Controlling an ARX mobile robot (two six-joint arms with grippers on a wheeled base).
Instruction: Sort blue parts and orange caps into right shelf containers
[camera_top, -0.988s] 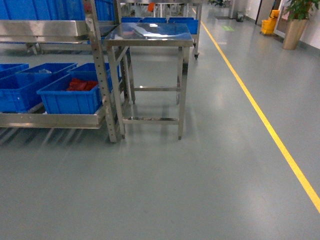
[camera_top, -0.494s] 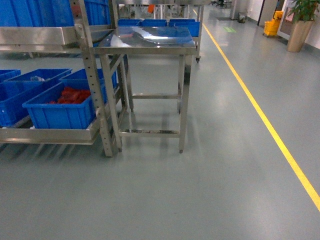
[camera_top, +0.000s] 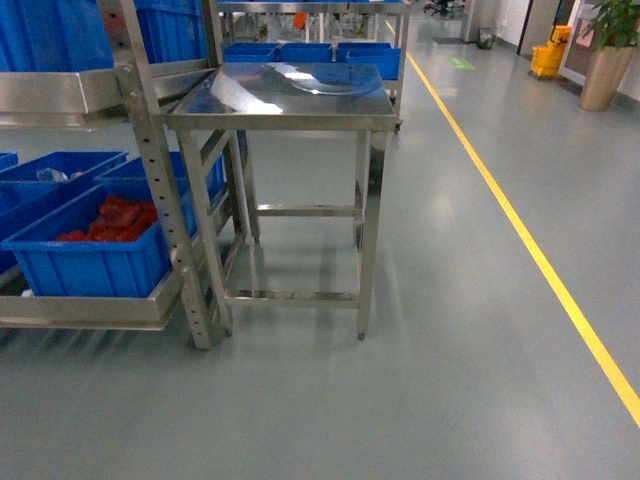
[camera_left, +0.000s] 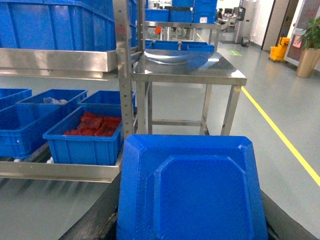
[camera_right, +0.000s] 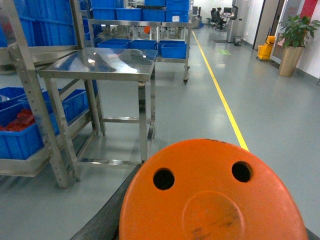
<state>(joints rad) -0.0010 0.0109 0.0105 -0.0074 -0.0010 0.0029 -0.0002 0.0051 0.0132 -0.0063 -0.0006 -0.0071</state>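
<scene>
I'm rolling with a load on each wrist; the left wrist view is filled low down by a blue part (camera_left: 190, 192), a flat moulded piece with an octagonal recess, and the right wrist view by an orange cap (camera_right: 212, 192) with two holes; each seems carried at its gripper, and dark fingers show low at both sides of it, the jaws part open and most likely clamped on it; the head view shows neither arm.

The crates (camera_top: 85, 255) sit on the low tier of the steel shelf (camera_top: 150, 180), at the left of the head view, their long sides running away from me; the nearest one holds red-orange pieces (camera_top: 105, 220); further crates lie beyond it and on the upper tier. A steel table (camera_top: 285, 100) stands just beside the shelf, straight ahead.

So the relation that counts: the crates lie ahead and to the left of both loads, and the left arm is the nearer one; I judge the blue part goes in first, though which crate is meant for it I can't say.
</scene>
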